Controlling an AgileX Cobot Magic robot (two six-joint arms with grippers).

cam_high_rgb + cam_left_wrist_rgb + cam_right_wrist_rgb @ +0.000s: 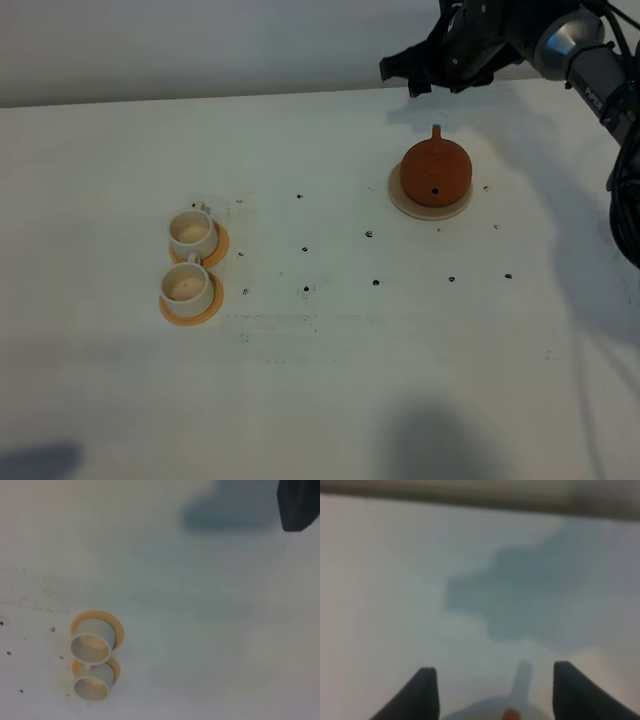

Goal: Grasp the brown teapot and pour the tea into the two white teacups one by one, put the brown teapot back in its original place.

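The brown teapot [436, 172] stands upright on its pale beige coaster [398, 204], right of the table's middle. A narrow part of the teapot points toward the far edge. The two white teacups [192, 232] [186, 287] sit on orange saucers at the left, one in front of the other. They also show in the left wrist view as teacups [91, 642] [91, 684]. My right gripper [400, 78] hovers open above the table just beyond the teapot, holding nothing. In the right wrist view the right gripper [497, 690] frames a blurred bit of teapot [509, 713]. Only a dark block [299, 505] of the left gripper may show.
Orange saucers [222, 247] [190, 314] lie under the cups. Small dark specks [305, 289] dot the white table [320, 400] between cups and teapot. The table's far edge meets a pale wall just behind the right gripper.
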